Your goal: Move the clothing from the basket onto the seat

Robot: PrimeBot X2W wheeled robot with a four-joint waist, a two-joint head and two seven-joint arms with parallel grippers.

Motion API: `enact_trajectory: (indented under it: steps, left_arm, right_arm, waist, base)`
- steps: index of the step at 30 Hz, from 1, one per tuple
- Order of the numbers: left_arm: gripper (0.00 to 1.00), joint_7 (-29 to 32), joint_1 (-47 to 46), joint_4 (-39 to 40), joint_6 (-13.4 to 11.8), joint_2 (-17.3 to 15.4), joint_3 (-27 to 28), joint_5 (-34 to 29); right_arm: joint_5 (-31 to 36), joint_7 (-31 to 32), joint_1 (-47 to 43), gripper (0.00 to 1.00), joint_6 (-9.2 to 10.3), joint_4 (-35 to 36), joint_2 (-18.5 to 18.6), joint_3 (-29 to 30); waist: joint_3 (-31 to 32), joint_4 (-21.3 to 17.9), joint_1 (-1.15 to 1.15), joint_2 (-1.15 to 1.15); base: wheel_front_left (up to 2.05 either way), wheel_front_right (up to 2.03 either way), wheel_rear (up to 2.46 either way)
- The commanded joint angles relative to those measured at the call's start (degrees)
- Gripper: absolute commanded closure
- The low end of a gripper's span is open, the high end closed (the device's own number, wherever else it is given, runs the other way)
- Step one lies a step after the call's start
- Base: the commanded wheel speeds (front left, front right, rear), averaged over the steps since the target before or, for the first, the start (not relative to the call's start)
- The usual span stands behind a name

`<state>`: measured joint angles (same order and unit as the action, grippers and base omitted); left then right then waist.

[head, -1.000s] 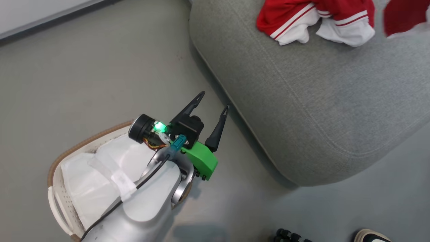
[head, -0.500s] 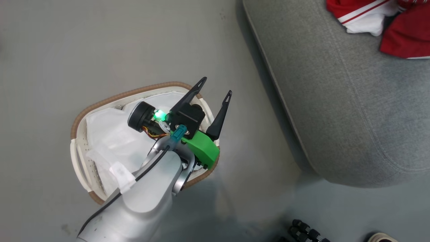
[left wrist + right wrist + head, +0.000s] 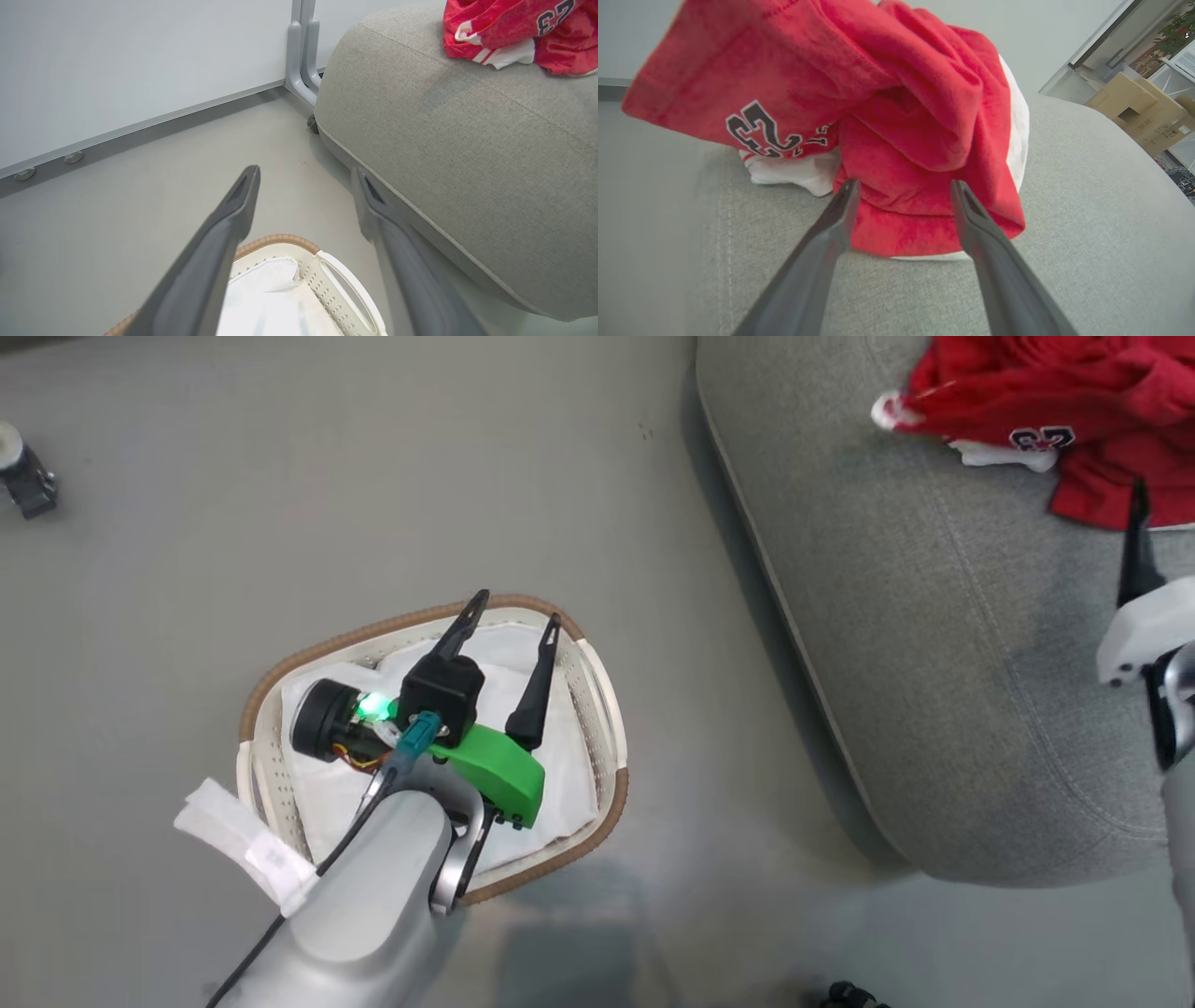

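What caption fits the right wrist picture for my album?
Open right pincer facing a crumpled red jersey numbered 23 on the grey sofa cushion.

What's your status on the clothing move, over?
Left pincer open above basket, liner showing. Right pincer open at clothing on seat. No obstruction seen.
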<state>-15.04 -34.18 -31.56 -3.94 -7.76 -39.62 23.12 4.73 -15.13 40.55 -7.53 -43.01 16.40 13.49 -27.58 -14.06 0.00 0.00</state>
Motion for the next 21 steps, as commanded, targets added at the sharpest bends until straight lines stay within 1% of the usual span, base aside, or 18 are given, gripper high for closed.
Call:
enact_trajectory:
  steps: [1, 7, 10, 13, 17, 21]
  left_arm:
    - [0.0, -0.2, 1.6, 0.7, -0.6, -0.5, 1.0, -0.2]
    - [0.0, -0.1, 6.2, 3.2, -1.8, -0.9, 6.6, -0.9]
    - [0.0, -0.1, 8.3, 4.2, -2.1, -1.0, 9.5, -1.4]
    - [0.0, -0.1, 11.0, 5.3, -2.7, -1.0, 13.2, -2.8]
    - [0.0, -0.1, 14.7, 6.8, -3.0, -0.7, 17.9, -4.3]
    - [0.0, -0.1, 18.3, 7.6, -2.9, -0.2, 22.3, -6.1]
  right_arm:
    - [-1.1, 0.0, -2.3, 0.0, 0.08, 1.5, -0.9, -1.2]
    - [-7.2, 0.0, -8.5, 0.0, 0.08, 10.1, -4.1, -9.1]
    - [-9.3, 0.0, -9.9, 0.0, 0.08, 12.4, -5.5, -12.1]
    - [-11.0, 0.0, -11.6, 0.0, 0.08, 14.5, -7.4, -15.8]
    - [-12.2, 0.0, -13.4, 0.0, 0.08, 16.7, -8.9, -18.7]
    - [-13.1, 0.0, -15.7, 0.0, 0.08, 18.7, -10.0, -20.2]
  waist:
    - [3.3, 0.0, 0.0, 0.0]
    - [7.9, 2.3, 0.0, 0.0]
    - [9.8, 3.6, 0.0, 0.0]
    - [12.2, 5.7, 0.0, 0.0]
    - [14.6, 8.3, 0.0, 0.0]
    - [16.9, 10.6, 0.0, 0.0]
  base:
    - [0.0, 0.0, 0.0]
    - [0.0, 0.0, 0.0]
    - [0.0, 0.0, 0.0]
    - [0.0, 0.0, 0.0]
    - [0.0, 0.0, 0.0]
    - [0.0, 0.0, 0.0]
